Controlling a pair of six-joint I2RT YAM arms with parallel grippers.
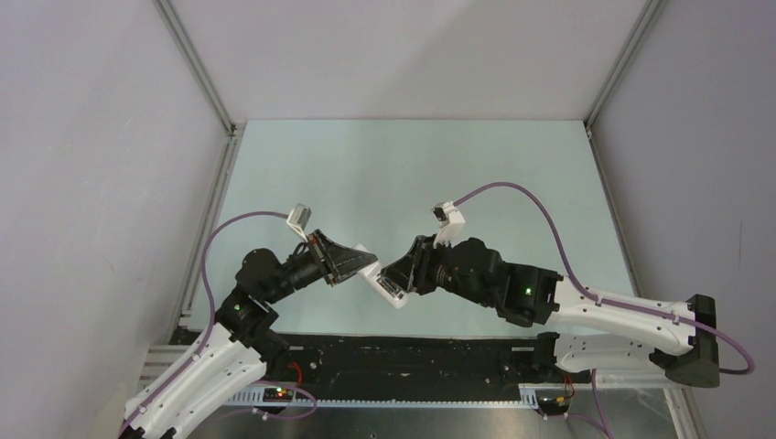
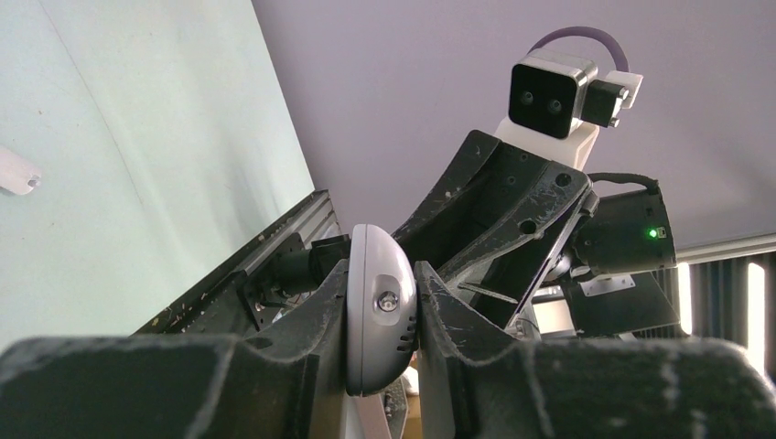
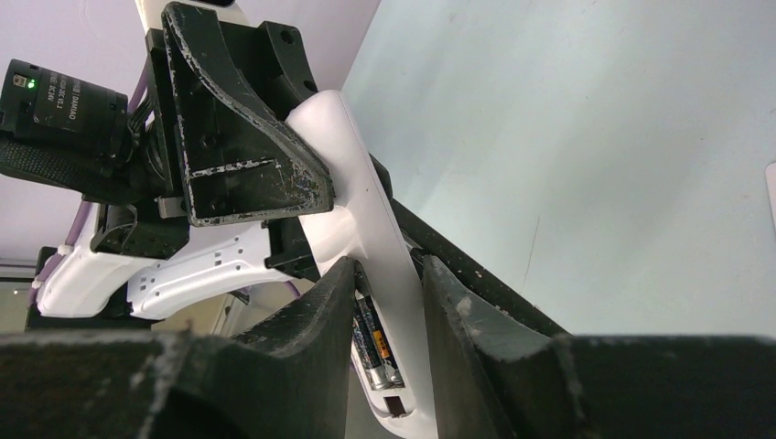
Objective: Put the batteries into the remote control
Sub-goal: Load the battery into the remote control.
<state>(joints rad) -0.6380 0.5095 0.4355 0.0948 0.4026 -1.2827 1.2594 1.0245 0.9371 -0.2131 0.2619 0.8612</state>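
Aloft over the near middle of the table (image 1: 366,174): remote control (image 1: 382,282), long axis running far-left to near-right. Seated lengthwise, side by side in its open bay: both batteries (image 3: 373,346), by the look of it. Clamped tight on the far-left end by the left gripper (image 1: 359,265). Straddled at the bay end by the right gripper (image 3: 389,302), fingers narrow on either flank; cannot tell whether pressing or merely touching. Nearer the bay: the right arm. Well apart, flat on the table: small white piece (image 2: 16,171), probably the cover. Likely in the way of refitting it: those right fingers themselves.
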